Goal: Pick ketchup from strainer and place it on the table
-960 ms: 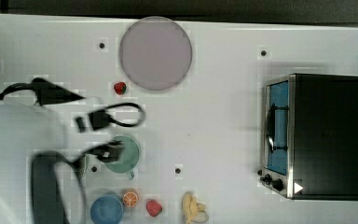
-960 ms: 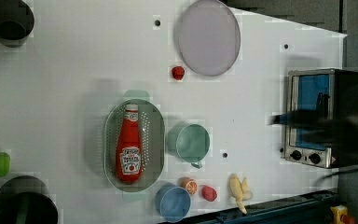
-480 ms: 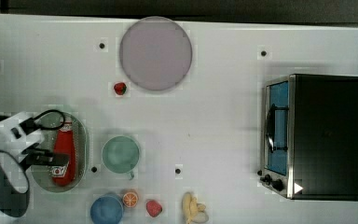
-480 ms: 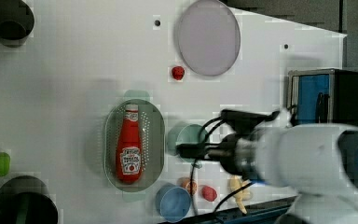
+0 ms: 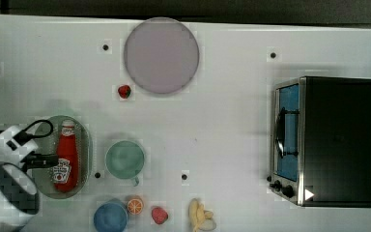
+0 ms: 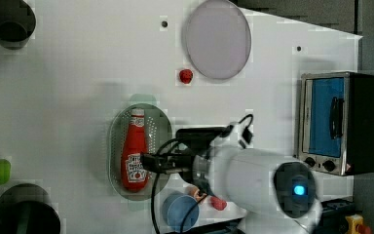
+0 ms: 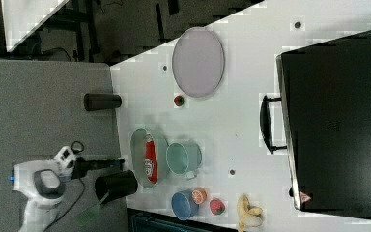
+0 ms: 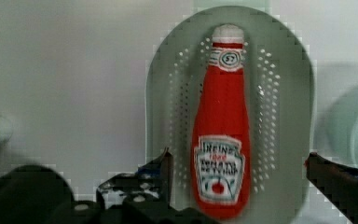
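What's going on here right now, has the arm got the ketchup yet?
Not yet. The ketchup lies flat in the strainer on the table. The gripper hangs above the bottle's label end, fingers open on either side and not touching it. A green cup stands just beside the strainer.

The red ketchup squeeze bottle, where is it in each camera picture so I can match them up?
Top view: red ketchup squeeze bottle lies low on the top view's left, inside the pale green oval strainer.
Left view: bottle lies centre-left.
Right view: bottle lies left of centre.
Wrist view: bottle lies central.
Shared landmark: round green cup beside the strainer.
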Action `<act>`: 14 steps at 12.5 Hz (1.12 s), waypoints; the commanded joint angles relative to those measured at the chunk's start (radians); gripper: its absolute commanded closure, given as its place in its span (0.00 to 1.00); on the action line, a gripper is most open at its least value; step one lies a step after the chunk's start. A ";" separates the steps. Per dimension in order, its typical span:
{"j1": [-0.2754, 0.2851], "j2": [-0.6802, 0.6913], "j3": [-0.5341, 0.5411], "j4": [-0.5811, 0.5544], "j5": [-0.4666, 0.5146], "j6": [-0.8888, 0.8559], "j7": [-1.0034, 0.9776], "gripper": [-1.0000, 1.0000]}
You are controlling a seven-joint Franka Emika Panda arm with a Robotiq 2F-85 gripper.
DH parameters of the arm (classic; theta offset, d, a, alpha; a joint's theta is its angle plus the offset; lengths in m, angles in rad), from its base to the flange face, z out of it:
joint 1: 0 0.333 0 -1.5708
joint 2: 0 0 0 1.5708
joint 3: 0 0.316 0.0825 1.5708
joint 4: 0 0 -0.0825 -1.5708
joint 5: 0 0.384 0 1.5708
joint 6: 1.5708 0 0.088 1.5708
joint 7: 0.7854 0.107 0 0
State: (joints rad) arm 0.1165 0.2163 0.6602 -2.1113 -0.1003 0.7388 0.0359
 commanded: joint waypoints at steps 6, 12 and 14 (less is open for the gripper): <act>-0.007 0.251 -0.030 -0.085 -0.097 0.305 0.185 0.00; 0.016 0.365 -0.061 -0.080 -0.168 0.362 0.239 0.04; 0.021 0.377 -0.070 -0.080 -0.169 0.381 0.250 0.29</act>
State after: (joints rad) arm 0.1174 0.6035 0.6035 -2.2031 -0.2781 1.0859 0.2241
